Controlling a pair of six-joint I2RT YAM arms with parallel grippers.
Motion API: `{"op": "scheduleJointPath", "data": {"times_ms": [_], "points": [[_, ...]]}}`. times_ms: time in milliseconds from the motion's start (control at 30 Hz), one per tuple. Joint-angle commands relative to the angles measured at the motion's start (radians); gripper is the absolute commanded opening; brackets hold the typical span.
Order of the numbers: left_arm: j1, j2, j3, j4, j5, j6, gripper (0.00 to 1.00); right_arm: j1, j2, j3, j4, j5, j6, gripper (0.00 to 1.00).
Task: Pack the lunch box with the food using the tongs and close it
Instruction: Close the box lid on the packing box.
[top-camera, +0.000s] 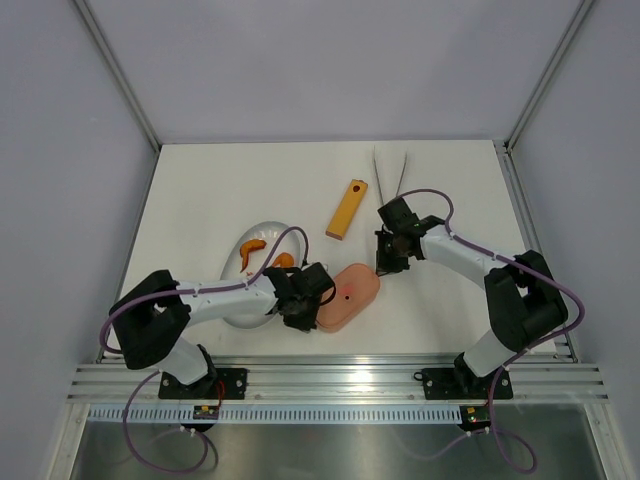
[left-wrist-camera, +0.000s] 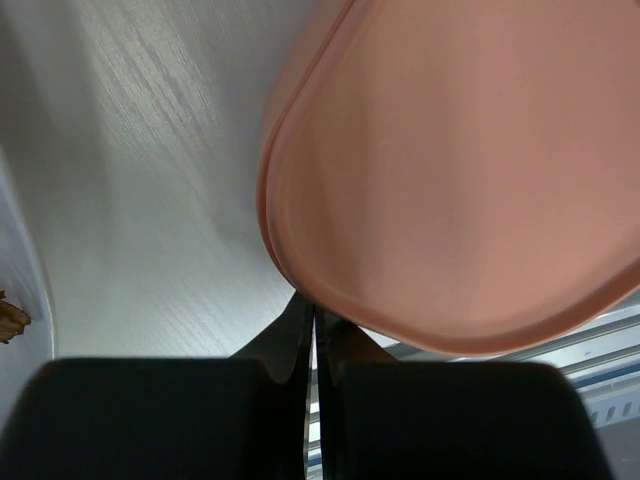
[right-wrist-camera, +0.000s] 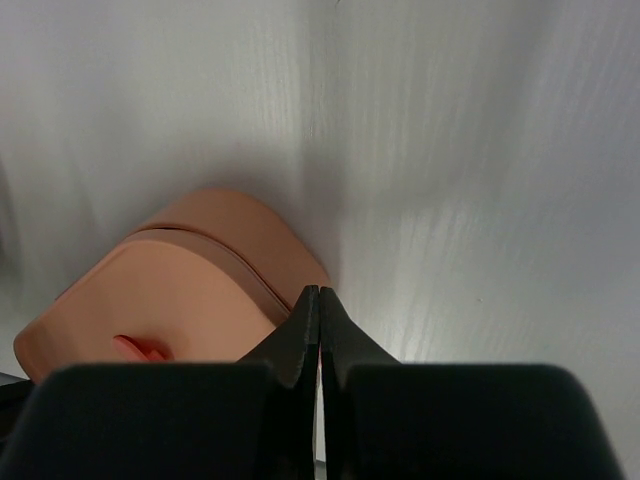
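The salmon-pink lunch box (top-camera: 348, 293) lies with its lid on, a small red dot at the lid's centre. My left gripper (top-camera: 312, 300) is shut, its tips (left-wrist-camera: 314, 305) against the box's left rim (left-wrist-camera: 290, 270) with nothing between them. At the box's far right corner (right-wrist-camera: 290, 250), my right gripper (top-camera: 381, 268) is also shut and empty, its tips (right-wrist-camera: 320, 292) touching that corner. Two orange shrimp pieces of food (top-camera: 251, 247) lie on the white plate (top-camera: 240, 300). The silvery tongs (top-camera: 388, 172) rest at the back of the table, partly hidden by my right gripper.
A yellow-orange flat bar (top-camera: 346, 209) with a hole lies between the tongs and the box. The white plate sits partly under my left arm. Grey walls enclose the table on three sides, and a metal rail runs along the near edge.
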Motion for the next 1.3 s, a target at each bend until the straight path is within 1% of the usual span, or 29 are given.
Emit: {"op": "scheduleJointPath", "data": {"times_ms": [0,300,500,667,900,1033,1133,1267], "points": [[0.009,0.004,0.036,0.074,0.009,0.005,0.00,0.026,0.002,0.034,0.023,0.006,0.021,0.00],[0.024,0.025,0.069,0.087,0.011,0.025,0.00,0.072,0.015,0.040,0.015,0.018,0.035,0.00],[0.029,0.012,0.072,0.079,0.005,0.022,0.00,0.085,0.024,0.040,0.012,0.031,0.048,0.00],[0.030,-0.065,0.072,0.052,-0.015,0.017,0.00,0.085,0.044,0.048,-0.008,0.063,0.051,0.00],[0.037,-0.189,0.092,-0.060,-0.072,0.007,0.00,0.083,0.049,0.068,-0.046,0.130,0.049,0.00],[0.049,-0.251,0.105,-0.108,-0.100,0.013,0.00,0.085,0.004,0.084,-0.083,0.228,0.064,0.00],[0.073,-0.290,0.128,-0.136,-0.112,0.022,0.00,0.088,-0.086,0.097,-0.100,0.281,0.078,0.00],[0.125,-0.330,0.164,-0.159,-0.121,0.036,0.00,0.144,-0.143,0.141,-0.137,0.330,0.065,0.00]]}}
